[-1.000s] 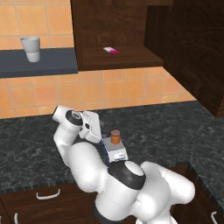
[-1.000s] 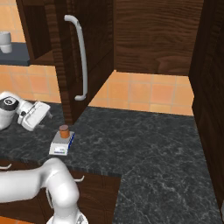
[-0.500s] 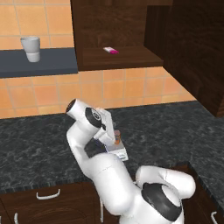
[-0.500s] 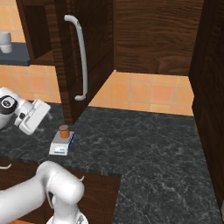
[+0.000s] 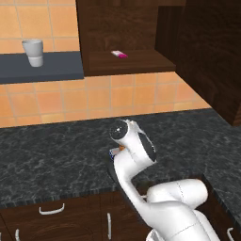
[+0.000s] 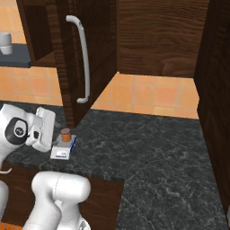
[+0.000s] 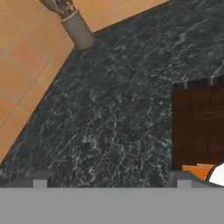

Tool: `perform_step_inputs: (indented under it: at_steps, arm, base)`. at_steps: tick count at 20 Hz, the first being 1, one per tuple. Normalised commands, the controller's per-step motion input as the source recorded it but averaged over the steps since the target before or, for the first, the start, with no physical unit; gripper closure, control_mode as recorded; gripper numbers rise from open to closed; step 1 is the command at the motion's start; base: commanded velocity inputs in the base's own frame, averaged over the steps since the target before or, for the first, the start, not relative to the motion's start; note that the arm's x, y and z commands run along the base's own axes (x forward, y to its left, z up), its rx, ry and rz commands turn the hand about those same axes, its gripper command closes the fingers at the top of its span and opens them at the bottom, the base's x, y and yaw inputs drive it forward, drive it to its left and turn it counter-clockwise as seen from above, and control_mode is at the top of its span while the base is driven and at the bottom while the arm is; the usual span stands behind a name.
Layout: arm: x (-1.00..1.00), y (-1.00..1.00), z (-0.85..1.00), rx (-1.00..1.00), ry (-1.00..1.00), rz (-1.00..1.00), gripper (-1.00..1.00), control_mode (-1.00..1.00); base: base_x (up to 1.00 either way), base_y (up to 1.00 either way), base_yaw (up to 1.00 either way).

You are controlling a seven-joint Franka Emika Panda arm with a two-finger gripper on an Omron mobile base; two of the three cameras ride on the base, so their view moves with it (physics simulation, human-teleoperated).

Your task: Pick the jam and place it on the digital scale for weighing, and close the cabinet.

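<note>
Jam point(image 6: 65, 134) stands on digital scale point(image 6: 62, 148); cabinet point(image 6: 81, 54) open.

jam point(image 6: 65, 133) on digital scale point(image 6: 63, 147), scale on counter point(image 6: 148, 148), below cabinet point(image 6: 67, 58)

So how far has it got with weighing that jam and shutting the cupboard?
The jam already stands on the digital scale, so weighing looks done. The tool is open and holds nothing. Left: the cabinet door with its silver handle stands open and needs closing.
</note>
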Motion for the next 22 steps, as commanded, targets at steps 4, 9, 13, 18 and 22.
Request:
perform_step_inputs:
  at_steps: [4,9,13,18,22]
  arm:
    - [-0.69,-0.57,0.0,0.06,-0.12,0.38,-1.0,-1.0]
    - [-0.78,-0.55,0.0,0.1,-0.05,0.34,-1.0,-1.0]
    - [-0.96,-0.38,-0.04,0.12,-0.02,0.28,-1.0,-1.0]
    - [-1.0,-0.33,-0.28,0.11,-0.02,0.18,-1.0,-1.0]
    - [-1.0,-0.07,-0.55,0.04,-0.08,0.14,-1.0,-1.0]
  base:
    - [0.0,0.0,0.0]
    - [0.0,0.0,0.0]
    - [0.0,0.0,0.0]
    - [0.0,0.0,0.0]
    - [0.0,0.0,0.0]
